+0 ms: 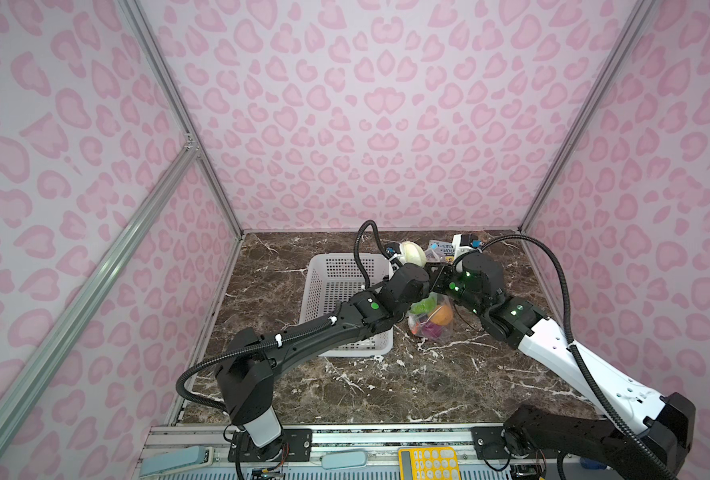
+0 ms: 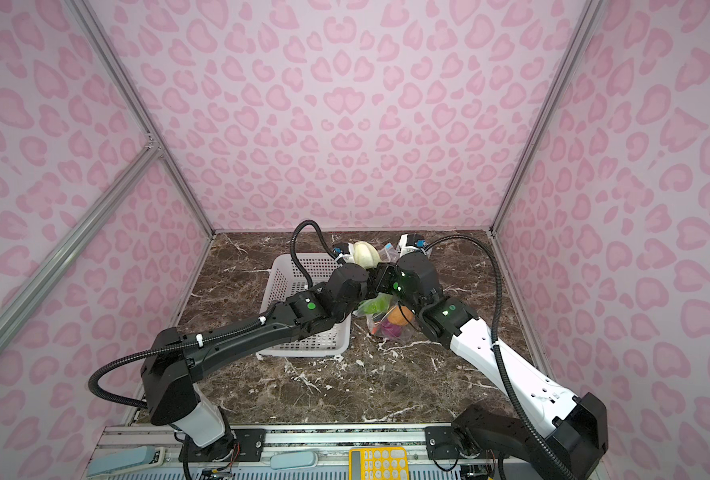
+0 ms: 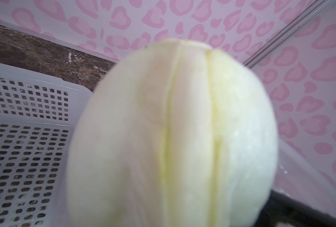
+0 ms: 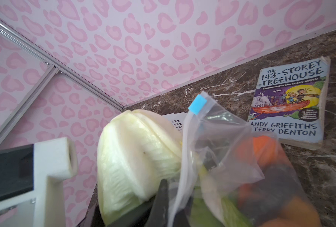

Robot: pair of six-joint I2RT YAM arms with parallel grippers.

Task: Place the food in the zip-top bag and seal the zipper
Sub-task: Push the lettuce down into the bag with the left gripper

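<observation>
The table [image 1: 386, 386] is a dark brown marble top with white veins. A white perforated basket [image 1: 324, 266] stands on it, left of the middle. Just right of the basket, a clear bag [image 1: 430, 324] with coloured pieces inside seems to rest its bottom on the table, though the arms hide part of it. Near the back wall a book [image 4: 289, 102] lies flat, cover up.

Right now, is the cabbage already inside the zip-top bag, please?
No, the cabbage is outside the bag, right beside its mouth.
</observation>
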